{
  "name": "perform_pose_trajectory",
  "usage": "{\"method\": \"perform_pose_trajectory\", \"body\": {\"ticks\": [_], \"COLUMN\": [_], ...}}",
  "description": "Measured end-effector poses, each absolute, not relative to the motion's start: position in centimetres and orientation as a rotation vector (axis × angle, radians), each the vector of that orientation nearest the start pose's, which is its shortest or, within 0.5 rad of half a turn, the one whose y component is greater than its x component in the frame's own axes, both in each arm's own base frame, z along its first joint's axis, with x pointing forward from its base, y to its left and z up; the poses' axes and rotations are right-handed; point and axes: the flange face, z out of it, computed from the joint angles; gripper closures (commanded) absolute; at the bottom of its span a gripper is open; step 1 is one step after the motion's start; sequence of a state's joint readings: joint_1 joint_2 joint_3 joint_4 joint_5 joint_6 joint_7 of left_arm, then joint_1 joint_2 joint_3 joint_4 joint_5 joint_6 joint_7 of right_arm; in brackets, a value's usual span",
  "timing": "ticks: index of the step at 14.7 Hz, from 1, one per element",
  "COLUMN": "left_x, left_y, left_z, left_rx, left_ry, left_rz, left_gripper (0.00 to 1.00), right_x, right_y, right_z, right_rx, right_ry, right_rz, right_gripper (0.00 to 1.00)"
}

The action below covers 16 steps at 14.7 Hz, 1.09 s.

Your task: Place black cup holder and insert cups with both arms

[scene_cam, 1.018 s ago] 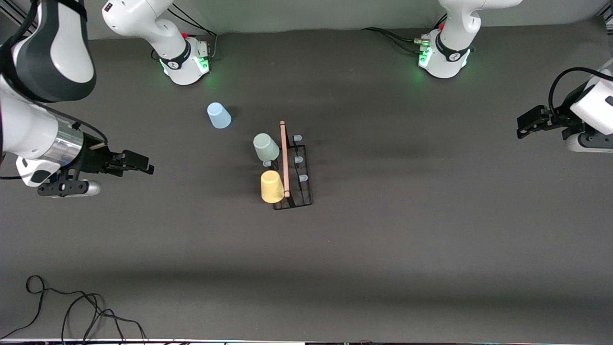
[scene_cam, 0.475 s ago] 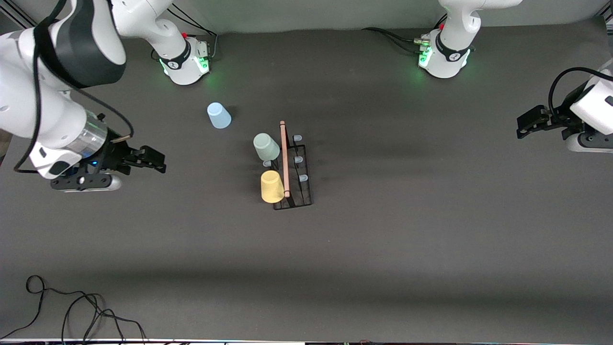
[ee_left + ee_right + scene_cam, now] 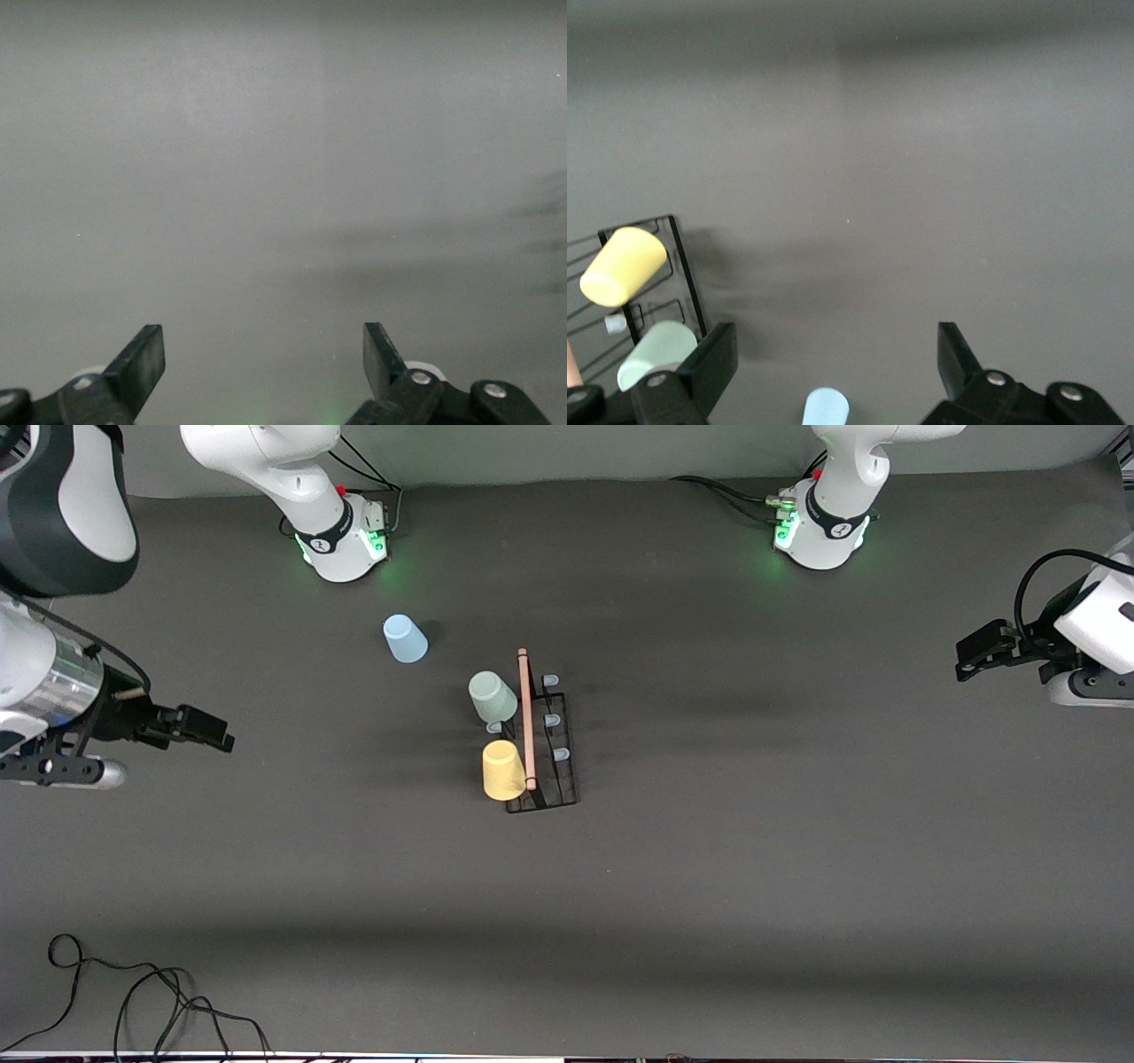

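Clock bearings are read on the front view, holder at the centre, 12 toward the robot bases.

Table [image 3: 709, 912]: dark grey mat and the biggest thing in my view.

Right arm [image 3: 53, 514]: reaches in from the 9 o'clock edge. Its base [image 3: 341, 545] glows green at about 11. There is a small mark on the base's black band, too small for me to read.

Left arm [image 3: 1094, 633]: only its wrist shows, at the 3 o'clock edge. Its base [image 3: 819, 536] is lit green at about 1, with the same unreadable mark. This arm waits.

Right gripper [image 3: 221, 737]: over bare mat at 9 o'clock, well apart from the holder. The jaws are spread wide with nothing between them. Its wrist view shows both fingers apart.

Left gripper [image 3: 966, 662]: over bare mat between 2 and 3 o'clock. Its wrist view shows the fingers [image 3: 142, 359] wide apart and empty.

Black cup holder [image 3: 554, 779]: stands on the mat near mid-table. Its wooden handle [image 3: 526, 717] runs from 12 to 6.

Cups: the mint green cup [image 3: 492, 697] and the yellow cup [image 3: 502, 771] sit tilted on the holder, on the side toward the right arm's end. The yellow one is nearer the camera. The light blue cup [image 3: 405, 638] stands alone on the mat at 10 o'clock, apart from the holder.

Bare pegs [image 3: 550, 680]: pale-tipped, on the side toward the left arm's end.

Loose black cable [image 3: 133, 1001]: at 8 o'clock, by the table edge.
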State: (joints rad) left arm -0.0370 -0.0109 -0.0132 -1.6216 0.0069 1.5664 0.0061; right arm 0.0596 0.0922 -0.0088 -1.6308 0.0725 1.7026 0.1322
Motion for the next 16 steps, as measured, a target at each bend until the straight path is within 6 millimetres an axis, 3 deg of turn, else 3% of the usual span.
{"method": "perform_pose_trajectory", "body": {"ticks": [4,10,14,16], "left_x": [54.9,54.9,54.9,54.9], "left_y": [-2.7,-2.7,-2.7,-2.7], "left_z": [60.6,60.6,60.6,60.6], "left_rx": [-3.132,-3.132,-3.132,-3.132], "left_ry": [0.088,0.088,0.088,0.088], "left_rz": [0.069,0.069,0.069,0.069], "left_gripper": [0.0,0.0,0.0,0.0], "right_x": [57.3,57.0,57.0,56.7], "right_y": [4.3,1.8,1.7,1.9], "right_z": [56.2,55.6,56.6,58.3], "right_rx": [-3.079,-3.04,-3.116,-3.125], "right_ry": [0.117,0.203,0.163,0.153], "right_rz": [0.049,0.048,0.012,0.03], "right_gripper": [0.0,0.0,0.0,0.0]}}
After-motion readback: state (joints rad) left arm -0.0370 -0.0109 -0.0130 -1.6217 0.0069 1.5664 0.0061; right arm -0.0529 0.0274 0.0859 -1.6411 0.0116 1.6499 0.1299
